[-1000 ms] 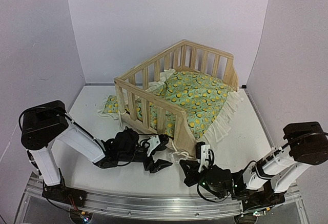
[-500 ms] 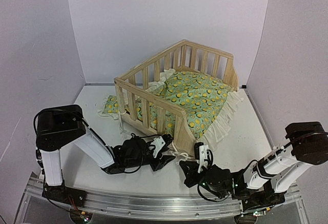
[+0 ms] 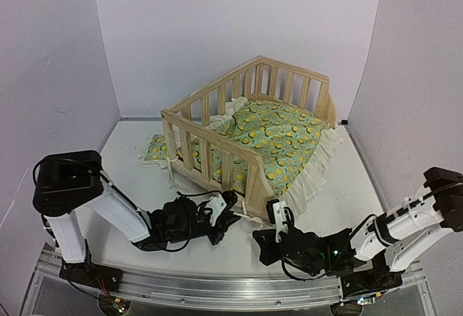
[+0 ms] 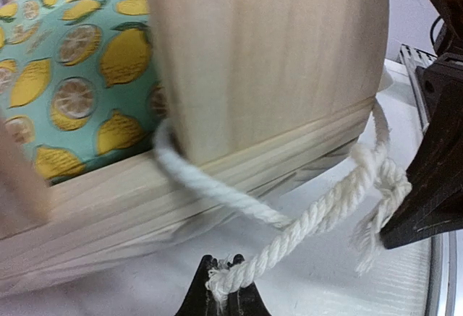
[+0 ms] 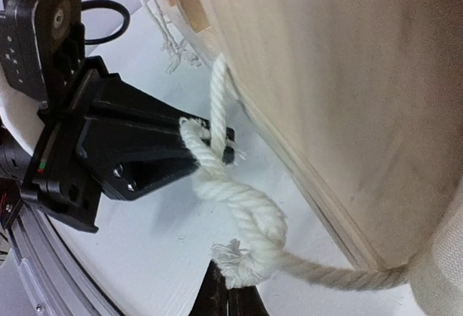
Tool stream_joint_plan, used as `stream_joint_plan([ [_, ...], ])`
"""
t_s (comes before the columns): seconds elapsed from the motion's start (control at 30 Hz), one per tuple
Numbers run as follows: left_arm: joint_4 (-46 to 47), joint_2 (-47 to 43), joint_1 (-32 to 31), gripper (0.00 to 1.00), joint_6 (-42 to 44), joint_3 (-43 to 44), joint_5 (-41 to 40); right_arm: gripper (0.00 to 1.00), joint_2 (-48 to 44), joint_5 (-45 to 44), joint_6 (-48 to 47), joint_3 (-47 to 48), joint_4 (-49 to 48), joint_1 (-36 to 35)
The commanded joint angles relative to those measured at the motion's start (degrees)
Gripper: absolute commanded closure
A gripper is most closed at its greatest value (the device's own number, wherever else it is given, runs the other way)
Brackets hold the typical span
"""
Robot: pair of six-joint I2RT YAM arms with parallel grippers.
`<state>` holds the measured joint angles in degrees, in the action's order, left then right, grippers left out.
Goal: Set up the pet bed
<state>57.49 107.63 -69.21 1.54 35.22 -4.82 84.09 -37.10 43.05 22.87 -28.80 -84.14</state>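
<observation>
From above, the pet bed [image 3: 211, 138] stands mid-desk [image 3: 130, 178], toward the far side. Its cushion [image 3: 282, 139] lies inside and spills over the low right side, and the small pillow [image 3: 153, 150] lies outside, against the left slats. Both arms lie low at the bed's near corner, the left tool [image 3: 233, 213] and right tool [image 3: 269, 218] close together with a white rope [image 3: 249, 218] between them. Their grips are too small to read here.

The left wrist view settles it. The left tool [image 4: 221, 300] is pinched narrow on one frayed rope [image 4: 311, 222] end. The rope loops round the corner post [image 4: 268, 48] and carries a knot on the right, with lemon-print cushion behind the slats.

The right wrist view shows the other end. The right tool [image 5: 228, 294] is clamped on a knotted, frayed tip, and the rope runs up to the left tool's black fingers beside the post.
</observation>
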Motion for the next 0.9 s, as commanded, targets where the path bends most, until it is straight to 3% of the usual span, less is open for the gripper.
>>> stream_joint_plan([
  [0.0, -3.54, -11.24, -0.03, 1.0, -3.81, -3.93, -9.03, 1.0, -6.93, 9.1, 9.16, 6.95, 30.43, -1.24],
  [0.27, -18.12, -13.49, -0.04, 1.0, -10.65, -0.26, -11.76, 1.0, -17.1, 10.12, 23.49, 6.18, 54.36, -0.33],
  [0.43, -19.89, -13.07, 1.35, 1.0, -13.43, -0.17, -18.07, 1.0, -12.36, 1.32, 32.32, 14.45, 77.69, 0.91],
  [0.7, -22.26, -16.43, 6.1, 1.0, -15.73, -3.8, -19.78, 1.0, -26.93, -7.52, 40.23, 9.05, 79.66, 0.95],
  [0.87, -22.19, -14.73, 6.1, 1.0, -16.78, -4.18, -12.58, 1.0, -28.18, -9.45, 30.28, 11.55, 77.87, 1.26],
])
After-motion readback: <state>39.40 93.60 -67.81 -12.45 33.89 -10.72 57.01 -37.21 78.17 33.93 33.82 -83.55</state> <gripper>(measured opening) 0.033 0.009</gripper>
